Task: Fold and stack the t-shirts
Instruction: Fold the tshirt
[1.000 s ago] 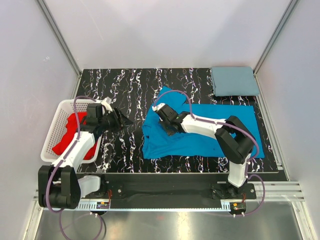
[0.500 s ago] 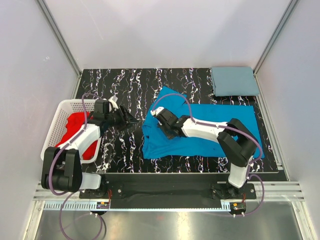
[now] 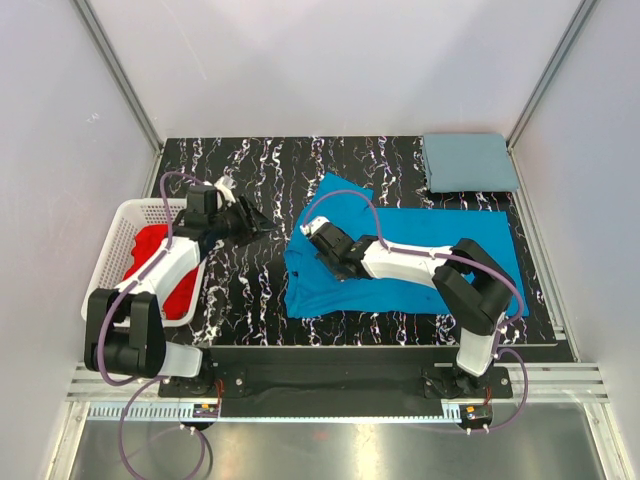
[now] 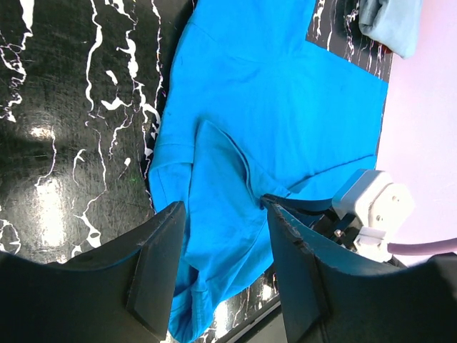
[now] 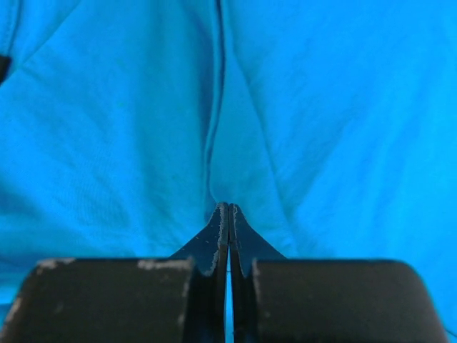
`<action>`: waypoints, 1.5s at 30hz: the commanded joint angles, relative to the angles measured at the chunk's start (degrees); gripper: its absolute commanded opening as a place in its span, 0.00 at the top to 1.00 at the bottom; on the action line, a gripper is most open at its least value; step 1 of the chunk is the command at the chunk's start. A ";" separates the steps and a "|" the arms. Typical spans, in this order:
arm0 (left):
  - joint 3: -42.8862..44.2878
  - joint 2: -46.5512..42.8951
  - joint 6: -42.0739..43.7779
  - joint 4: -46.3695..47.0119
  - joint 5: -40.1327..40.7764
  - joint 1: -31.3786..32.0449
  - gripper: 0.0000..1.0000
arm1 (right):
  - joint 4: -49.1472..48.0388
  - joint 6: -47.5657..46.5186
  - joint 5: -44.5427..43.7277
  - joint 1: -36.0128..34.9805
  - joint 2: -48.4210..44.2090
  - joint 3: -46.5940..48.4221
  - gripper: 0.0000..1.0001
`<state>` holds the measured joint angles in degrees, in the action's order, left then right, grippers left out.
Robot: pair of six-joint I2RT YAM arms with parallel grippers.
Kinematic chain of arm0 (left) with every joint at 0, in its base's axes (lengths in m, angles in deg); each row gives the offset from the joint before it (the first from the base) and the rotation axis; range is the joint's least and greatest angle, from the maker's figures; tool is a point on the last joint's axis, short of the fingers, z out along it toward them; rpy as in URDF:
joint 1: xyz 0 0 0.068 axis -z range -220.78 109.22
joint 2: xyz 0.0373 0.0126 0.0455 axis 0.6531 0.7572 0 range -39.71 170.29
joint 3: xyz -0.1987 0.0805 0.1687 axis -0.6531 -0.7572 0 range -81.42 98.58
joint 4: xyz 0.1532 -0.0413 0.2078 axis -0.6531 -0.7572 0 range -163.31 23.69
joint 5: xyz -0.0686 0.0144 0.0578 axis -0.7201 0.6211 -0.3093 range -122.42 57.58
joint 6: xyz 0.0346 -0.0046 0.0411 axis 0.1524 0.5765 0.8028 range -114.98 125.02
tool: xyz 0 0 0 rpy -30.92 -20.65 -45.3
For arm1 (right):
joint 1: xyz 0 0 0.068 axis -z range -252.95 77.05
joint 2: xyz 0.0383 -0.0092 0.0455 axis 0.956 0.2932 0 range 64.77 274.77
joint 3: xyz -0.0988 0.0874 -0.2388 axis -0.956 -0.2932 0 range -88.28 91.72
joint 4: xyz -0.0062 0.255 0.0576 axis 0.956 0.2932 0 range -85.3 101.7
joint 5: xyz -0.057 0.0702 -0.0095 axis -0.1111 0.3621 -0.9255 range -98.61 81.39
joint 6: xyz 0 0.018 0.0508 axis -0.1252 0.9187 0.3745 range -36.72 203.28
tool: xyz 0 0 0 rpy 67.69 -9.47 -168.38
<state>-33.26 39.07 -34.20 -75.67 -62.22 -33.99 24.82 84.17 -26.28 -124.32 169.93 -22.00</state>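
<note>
A bright blue t-shirt (image 3: 440, 270) lies spread on the black marbled table, its left part rumpled. My right gripper (image 3: 338, 270) is pressed down on that left part. In the right wrist view its jaws are shut (image 5: 228, 209) on a raised crease of the blue cloth (image 5: 321, 107). My left gripper (image 3: 262, 226) hangs open above the table between the basket and the blue shirt, with nothing between its fingers (image 4: 225, 214). Red t-shirts (image 3: 150, 262) lie in the white basket (image 3: 120, 215). A dusty grey-blue t-shirt (image 3: 468, 162) sits folded at the back right corner.
The left wrist view looks over the blue shirt (image 4: 271, 93) to the right arm's white wrist (image 4: 371, 204) and the grey-blue shirt (image 4: 396, 21). Bare marbled table (image 3: 250, 170) runs along the back left. Grey walls enclose the table on three sides.
My left gripper has swung from beside the basket toward the back and right, nearer the blue shirt. My right gripper has hardly moved on the shirt and is still shut.
</note>
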 commanded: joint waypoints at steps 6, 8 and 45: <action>-1.23 1.28 1.87 3.91 2.12 2.97 0.44 | -2.98 1.66 -5.18 -0.22 -2.42 0.25 1.00; -0.70 2.86 2.13 3.92 2.03 3.49 0.44 | -2.72 2.89 -5.01 0.22 -2.42 0.51 1.00; 14.67 23.60 24.89 1.91 6.42 15.71 0.54 | -7.11 11.77 15.30 17.62 -4.70 -1.59 1.00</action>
<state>-21.83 61.04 -12.19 -76.88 -54.70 -18.54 19.72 95.29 -12.38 -107.06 166.65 -23.61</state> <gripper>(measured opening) 0.470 0.010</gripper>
